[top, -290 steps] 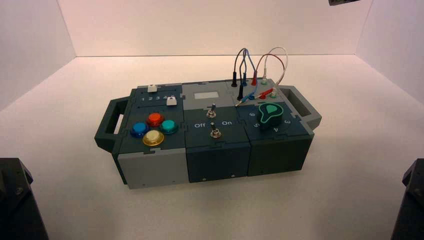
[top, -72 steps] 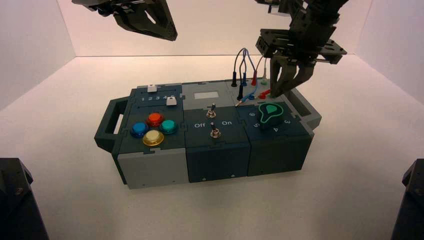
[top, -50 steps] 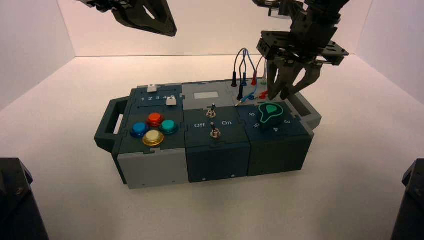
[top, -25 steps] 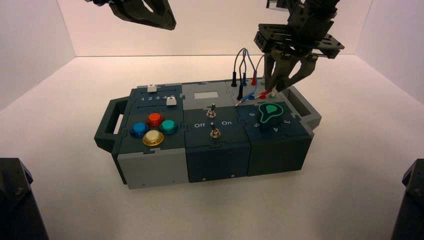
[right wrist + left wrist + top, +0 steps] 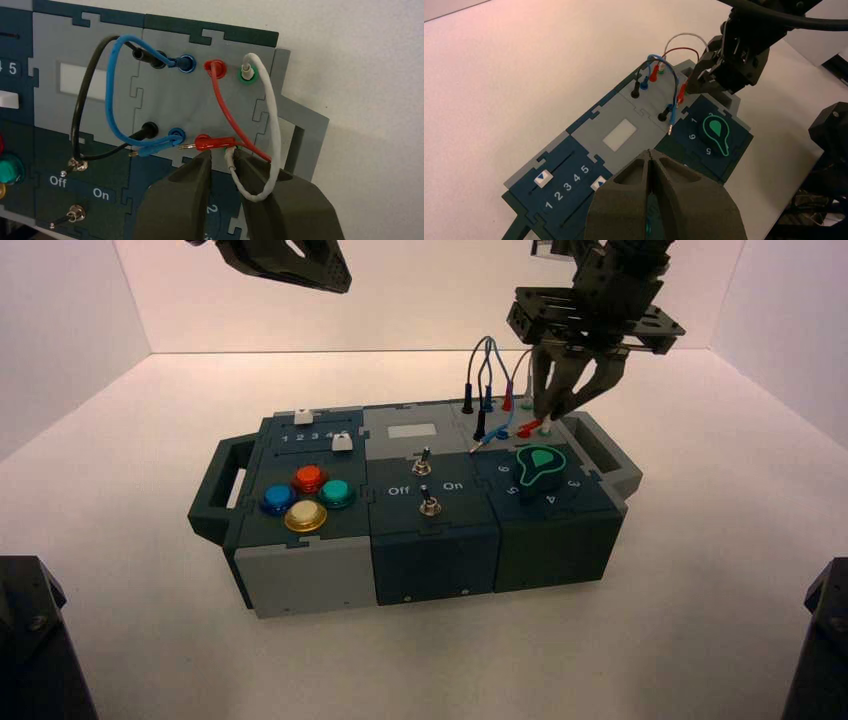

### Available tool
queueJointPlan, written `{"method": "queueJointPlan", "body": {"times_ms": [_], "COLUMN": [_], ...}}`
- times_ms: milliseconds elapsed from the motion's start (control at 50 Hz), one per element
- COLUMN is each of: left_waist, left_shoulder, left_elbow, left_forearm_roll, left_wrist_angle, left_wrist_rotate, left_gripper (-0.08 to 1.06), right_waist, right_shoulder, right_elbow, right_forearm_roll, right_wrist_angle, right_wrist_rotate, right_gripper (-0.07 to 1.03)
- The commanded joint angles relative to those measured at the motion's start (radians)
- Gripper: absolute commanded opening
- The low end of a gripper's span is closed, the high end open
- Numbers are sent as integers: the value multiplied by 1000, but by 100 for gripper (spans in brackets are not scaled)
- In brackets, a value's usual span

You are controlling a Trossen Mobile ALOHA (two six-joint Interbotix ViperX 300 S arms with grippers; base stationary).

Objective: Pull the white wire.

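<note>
The white wire (image 5: 274,120) arches from a plug in the far green socket (image 5: 246,67) down to a near plug (image 5: 230,159) by the box's right rear corner. My right gripper (image 5: 223,160) points down over that corner (image 5: 557,412), its jaws narrowed around the near white plug. The plug lies against one finger (image 5: 250,170), and a gap shows between it and the other finger. A loose red plug (image 5: 212,143) lies just beyond the fingertips. High above the box's left rear, my left gripper (image 5: 652,157) hangs shut and holds nothing (image 5: 285,260).
A dark red wire (image 5: 225,110) and blue and black wires (image 5: 112,100) crowd the same grey panel. In front of it sit the green-rimmed knob (image 5: 540,465), two toggle switches (image 5: 424,462) and coloured buttons (image 5: 308,495); white sliders (image 5: 342,443) sit off to its left.
The right gripper's jaws have narrowed from wide open to close around the near white plug. It has lifted slightly from a second ago. The left arm has drifted a little higher.
</note>
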Motion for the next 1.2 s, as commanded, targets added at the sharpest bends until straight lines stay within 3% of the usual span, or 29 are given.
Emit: {"method": "queueJointPlan", "body": {"times_ms": [20,60,320,560,980,1080,1120,1160,1200], "left_waist": [-3,-3,-3,-3,17,20,25,28,31], "left_shoulder": [-17,-23,-25,-25,-35,-38,-40,-43,-44], "left_elbow": [-12,-11,-6,-6,-3,-3,-3,-3,-2], "left_forearm_roll": [-2,0,3,5,14,17,25,28,29], "left_wrist_angle": [-5,-5,-5,-6,-8,-9,-11,-12,-12], "left_wrist_rotate": [-2,-2,-2,-2,9,9,11,12,12], "left_gripper": [-3,-3,-3,-3,-3,-3,-3,-3,-3], "right_waist": [6,6,6,-12,-17,-15,-12,3,6], "right_shoulder": [-12,-17,-107,-175,-178,-179,-183,-190,-198], "right_elbow": [-23,-21,-17,-15,25,34,40,38,40], "right_forearm_roll": [-2,-5,-20,-75,-147,-147,-141,-135,-133], "right_wrist_angle": [-3,-2,23,78,115,117,123,124,126], "right_wrist_rotate": [2,2,9,32,26,20,15,14,14], "right_gripper": [3,-2,-2,-2,-2,6,34,43,43]}}
